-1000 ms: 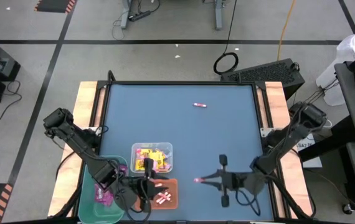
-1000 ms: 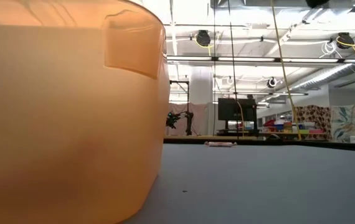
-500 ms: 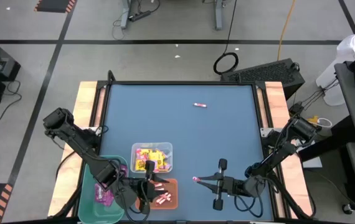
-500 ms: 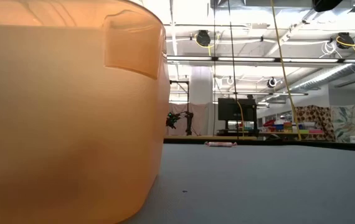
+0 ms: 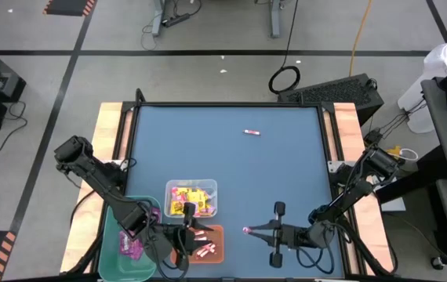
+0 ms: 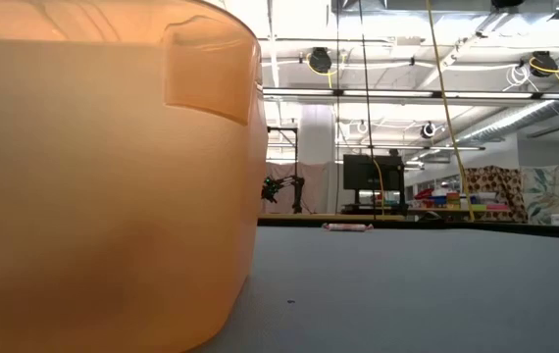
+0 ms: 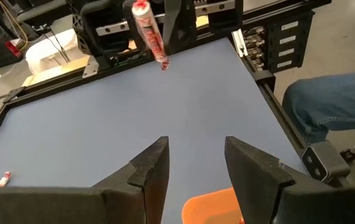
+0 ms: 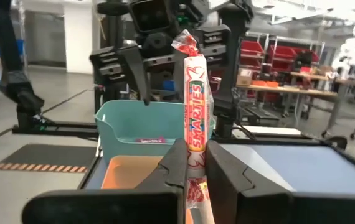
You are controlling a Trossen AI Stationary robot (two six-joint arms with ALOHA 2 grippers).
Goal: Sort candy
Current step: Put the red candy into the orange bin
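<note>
High view shows most candy binned; the right gripper (image 5: 248,229) clamps a pink-and-white candy stick (image 8: 195,118), one stick (image 5: 252,132) remains near the blue table's (image 5: 286,172) far edge, and the left gripper (image 5: 194,229) stands open.

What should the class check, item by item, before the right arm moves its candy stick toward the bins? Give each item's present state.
1. Right gripper shut on the candy stick: ok.
2. Stick upright between the fingers: ok.
3. Orange bin already holds pink-and-white sticks, so it matches: ok.
4. Left gripper hangs open over the orange bin's rim, in the way of a drop: not ok.
5. Table between right gripper and orange bin bare: ok.
6. One loose candy left at the table's far side: not ok.
</note>
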